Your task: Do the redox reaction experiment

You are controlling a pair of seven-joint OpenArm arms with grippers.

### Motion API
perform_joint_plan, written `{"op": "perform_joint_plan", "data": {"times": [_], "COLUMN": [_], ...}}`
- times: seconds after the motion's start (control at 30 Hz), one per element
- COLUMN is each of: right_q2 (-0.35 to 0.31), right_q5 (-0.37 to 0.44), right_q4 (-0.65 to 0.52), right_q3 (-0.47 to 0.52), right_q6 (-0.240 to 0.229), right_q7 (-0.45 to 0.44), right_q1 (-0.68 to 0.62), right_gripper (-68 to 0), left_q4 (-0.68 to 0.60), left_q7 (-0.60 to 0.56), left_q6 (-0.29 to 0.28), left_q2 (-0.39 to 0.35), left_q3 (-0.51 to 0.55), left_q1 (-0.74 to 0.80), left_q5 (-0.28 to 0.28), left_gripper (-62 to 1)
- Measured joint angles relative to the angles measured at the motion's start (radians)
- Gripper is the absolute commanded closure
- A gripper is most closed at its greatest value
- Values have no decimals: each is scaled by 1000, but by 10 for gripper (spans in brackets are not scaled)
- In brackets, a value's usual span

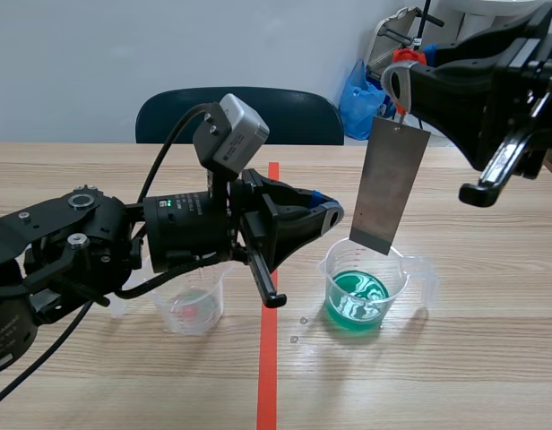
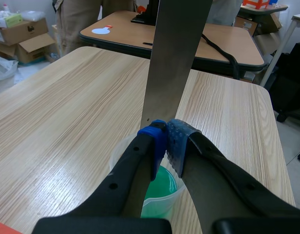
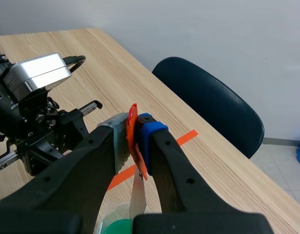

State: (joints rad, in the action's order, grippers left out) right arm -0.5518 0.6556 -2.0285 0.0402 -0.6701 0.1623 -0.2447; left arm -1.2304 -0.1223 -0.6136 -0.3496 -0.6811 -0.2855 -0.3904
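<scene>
A grey metal strip (image 1: pixel 389 184) hangs upright from an orange tab (image 1: pixel 403 57) at its top. My right gripper (image 1: pixel 403 79) is shut on that tab (image 3: pixel 134 139), high at the right. The strip's lower end hangs above a clear beaker (image 1: pixel 410 273) holding green liquid (image 1: pixel 355 297). My left gripper (image 1: pixel 335 215) is level with the strip's lower part, fingers shut with nothing between the blue pads (image 2: pixel 157 144). The strip (image 2: pixel 174 58) rises just ahead of them; contact cannot be judged. The green beaker (image 2: pixel 162 187) lies below the fingers.
A second clear beaker (image 1: pixel 192 309) with a faint pink trace stands under my left arm, left of the orange tape line (image 1: pixel 269 358). A dark chair (image 1: pixel 240 112) and a blue bag (image 1: pixel 358 94) are beyond the table's far edge.
</scene>
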Motion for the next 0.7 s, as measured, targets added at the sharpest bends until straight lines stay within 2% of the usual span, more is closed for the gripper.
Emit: {"op": "perform_joint_plan", "data": {"times": [0.33, 0.53, 0.7], "right_q2": [0, 0, 0], "right_q5": [0, 0, 0], "right_q4": [0, 0, 0], "right_q3": [0, 0, 0], "right_q6": [0, 0, 0], "right_q7": [0, 0, 0], "right_q1": [0, 0, 0], "right_gripper": [-6, -6, -6], "left_q4": [0, 0, 0], "left_q7": [16, 14, -11], "left_q6": [0, 26, 26], "left_q2": [0, -3, -25], "left_q3": [0, 0, 0], "left_q1": [0, 0, 3], "left_q5": [4, 4, 3], "left_gripper": [-26, -26, -26]}}
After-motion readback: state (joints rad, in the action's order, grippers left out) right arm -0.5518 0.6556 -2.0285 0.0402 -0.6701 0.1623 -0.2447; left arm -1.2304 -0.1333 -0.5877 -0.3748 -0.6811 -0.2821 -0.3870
